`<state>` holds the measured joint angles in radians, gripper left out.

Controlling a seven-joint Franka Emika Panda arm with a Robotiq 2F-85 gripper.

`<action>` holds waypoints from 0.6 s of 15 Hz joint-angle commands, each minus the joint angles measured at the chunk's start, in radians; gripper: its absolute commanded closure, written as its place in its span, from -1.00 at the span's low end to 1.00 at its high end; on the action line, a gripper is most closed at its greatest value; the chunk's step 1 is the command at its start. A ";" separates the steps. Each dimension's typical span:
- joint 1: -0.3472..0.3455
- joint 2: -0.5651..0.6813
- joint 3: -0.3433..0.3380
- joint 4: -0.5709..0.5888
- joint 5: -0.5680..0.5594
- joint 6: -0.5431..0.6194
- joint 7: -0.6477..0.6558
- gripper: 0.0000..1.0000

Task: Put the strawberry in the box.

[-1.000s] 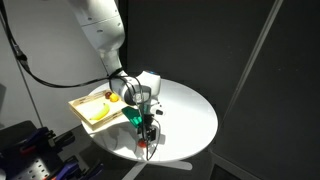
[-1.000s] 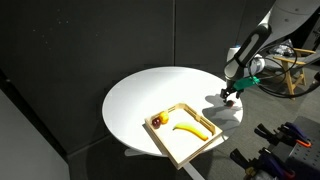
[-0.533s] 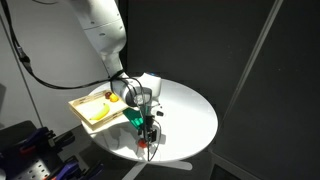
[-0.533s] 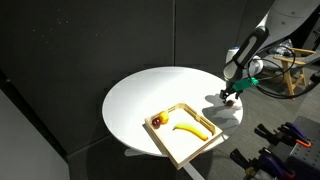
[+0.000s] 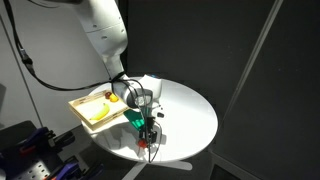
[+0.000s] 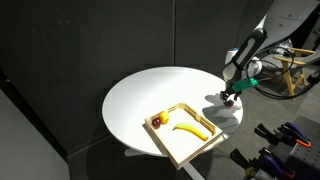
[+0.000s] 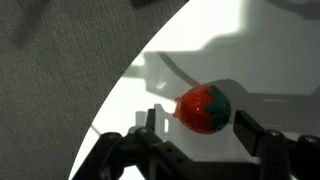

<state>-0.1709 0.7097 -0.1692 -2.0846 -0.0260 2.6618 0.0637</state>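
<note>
Shows the gripper [image 7: 198,118] spread open, low over the white round table [image 7: 250,40] and close to its curved edge. Straddles the strawberry [image 7: 203,109], with one of the dark fingers [image 7: 150,120] on either side and a narrow gap visible at each flank; grips nothing.

Places the strawberry directly between the fingertips, resting on the tabletop: red-orange, rounded, with a green patch on one side.

In both exterior views, locates the gripper [image 5: 146,138] [image 6: 229,97] pointing down at the table's rim. Renders the strawberry [image 5: 143,146] in an exterior view only as a small red spot just beneath the fingers, too small for detail.

Sets the box [image 5: 78,104] [image 6: 165,146], a shallow light-wood tray with low walls, well apart from the gripper, at another part of the same table's edge.

Finds inside that tray, far from the fingers, a long yellow banana [image 5: 97,108] [image 6: 190,127] and, just beside it, a small round orange fruit [image 5: 114,98] [image 6: 163,116].
</note>
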 commanded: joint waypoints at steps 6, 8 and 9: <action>0.000 -0.015 -0.006 0.007 0.005 -0.009 -0.009 0.47; 0.005 -0.027 -0.011 0.002 0.002 -0.017 -0.004 0.47; 0.006 -0.035 -0.012 -0.001 0.001 -0.021 -0.004 0.47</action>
<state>-0.1705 0.7069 -0.1718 -2.0815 -0.0260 2.6618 0.0638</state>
